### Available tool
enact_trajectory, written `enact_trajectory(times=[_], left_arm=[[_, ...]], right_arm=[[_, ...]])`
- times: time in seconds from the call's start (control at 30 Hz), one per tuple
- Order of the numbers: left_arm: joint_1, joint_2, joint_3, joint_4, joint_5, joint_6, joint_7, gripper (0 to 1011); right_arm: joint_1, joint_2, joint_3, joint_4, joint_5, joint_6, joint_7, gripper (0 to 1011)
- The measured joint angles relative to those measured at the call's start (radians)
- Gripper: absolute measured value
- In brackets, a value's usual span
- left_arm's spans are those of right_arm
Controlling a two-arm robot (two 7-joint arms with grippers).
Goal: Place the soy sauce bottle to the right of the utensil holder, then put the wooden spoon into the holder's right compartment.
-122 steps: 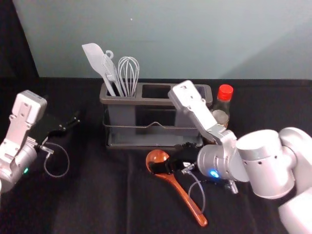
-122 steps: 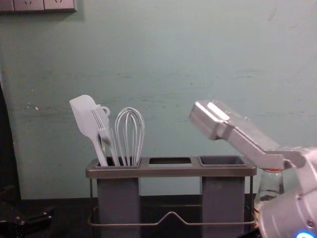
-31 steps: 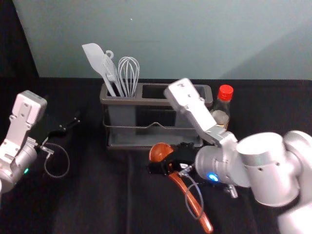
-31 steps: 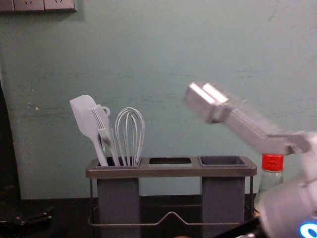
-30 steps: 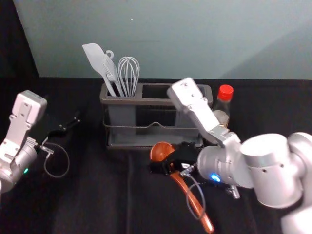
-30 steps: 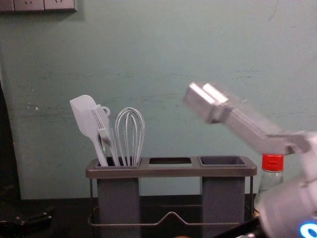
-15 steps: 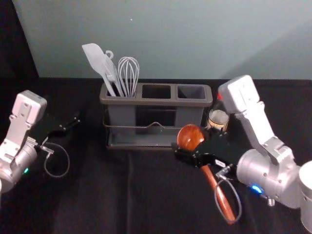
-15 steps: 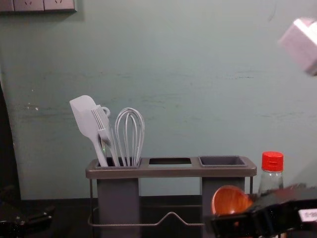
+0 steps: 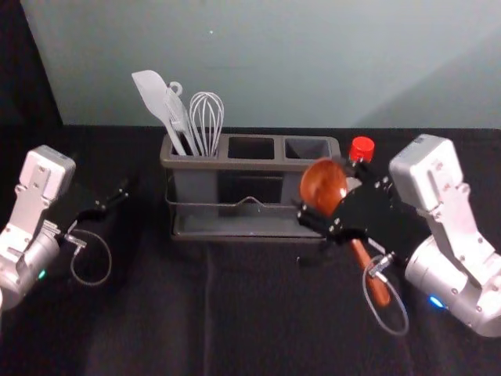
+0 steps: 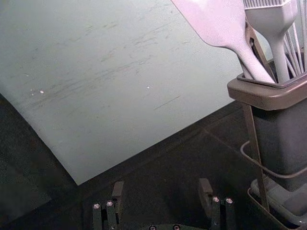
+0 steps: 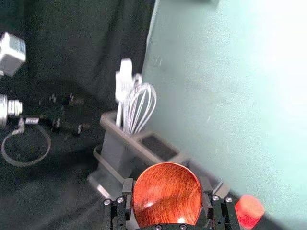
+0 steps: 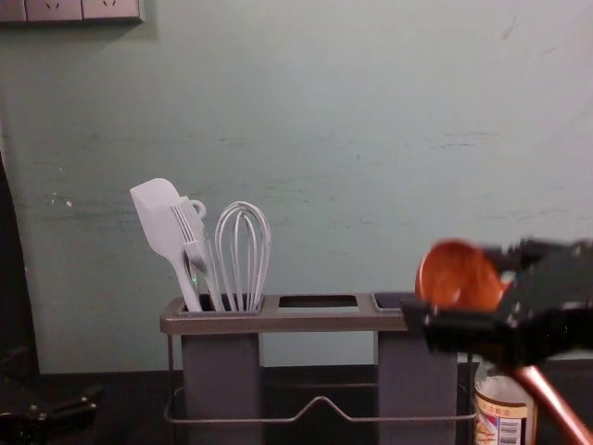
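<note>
Pinching the reddish-brown wooden spoon (image 9: 319, 185) by its bowl, the right gripper (image 9: 333, 194) hangs in the head view before the right end of the grey-brown plastic utensil holder (image 9: 239, 164), near the right compartment (image 9: 307, 147). The spoon's handle slants down and to the right. Behind the gripper, just right of the holder, shows the red cap of the glass soy sauce bottle (image 9: 362, 147). The left compartment holds a pale spatula (image 9: 153, 92), a pale brush (image 9: 178, 115) and a whisk (image 9: 207, 117). The left gripper (image 9: 113, 201) is parked left of the holder, well apart from it.

In the left wrist view, the left gripper (image 10: 161, 188) has its fingers spread, with the holder off to one side.

In the right wrist view, the spoon's bowl sits between the fingers of the right gripper (image 11: 167, 186); the red cap is just beyond one finger.

In the chest view, the bowl is raised near the holder's right rim, and the labelled bottle stands upright just right of the holder, partly hidden.
</note>
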Motion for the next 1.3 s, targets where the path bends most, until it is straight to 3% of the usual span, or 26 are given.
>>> enact_trajectory(times=[0.23, 0.4, 1.3], left_arm=[[0.0, 0.0, 0.0, 0.0, 0.0, 0.0, 0.0, 1000], [0.0, 0.0, 0.0, 0.0, 0.0, 0.0, 0.0, 1000], [0.0, 0.0, 0.0, 0.0, 0.0, 0.0, 0.0, 1000]], right_arm=[[-0.043, 0.002, 0.014, 0.0, -0.007, -0.266, -0.042, 839], [-0.065, -0.002, 0.023, 0.0, 0.015, -0.398, -0.046, 839], [-0.063, -0.003, 0.022, 0.004, 0.012, -0.402, -0.051, 839]])
